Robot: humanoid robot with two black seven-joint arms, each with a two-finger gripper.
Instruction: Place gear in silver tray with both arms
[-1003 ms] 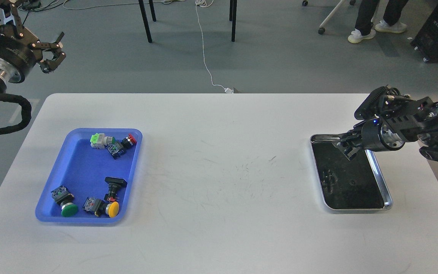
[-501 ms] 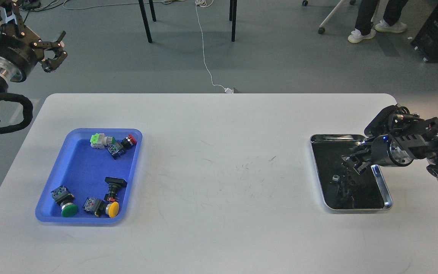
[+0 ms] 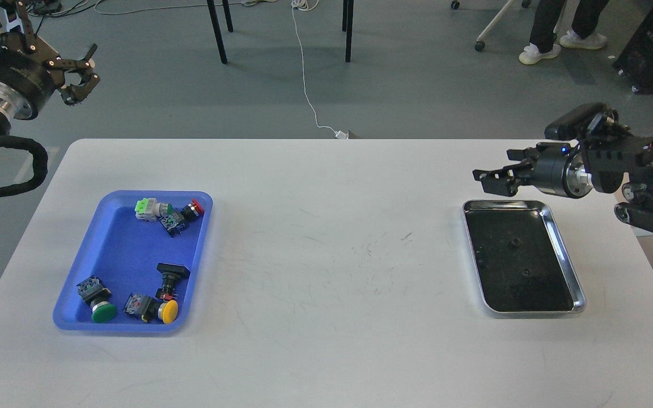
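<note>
The silver tray (image 3: 565, 253) lies on the white table at the right, with a dark reflective bottom. Two small dark round gears lie in it, one (image 3: 512, 243) towards the far end and one (image 3: 525, 272) near the middle. My right gripper (image 3: 486, 177) hovers just beyond the tray's far rim, pointing left, its jaws apart and empty. My left gripper (image 3: 84, 67) is raised off the table's far left corner, over the floor, open and empty.
A blue plastic tray (image 3: 112, 249) at the left holds several push-button switches with green, red and yellow caps. Chair legs, a white cable and a person's feet are on the floor beyond the table's far edge.
My right gripper has lifted out of the silver tray and moved back past its far rim. A second small gear now lies in the tray. The left arm has barely moved.
</note>
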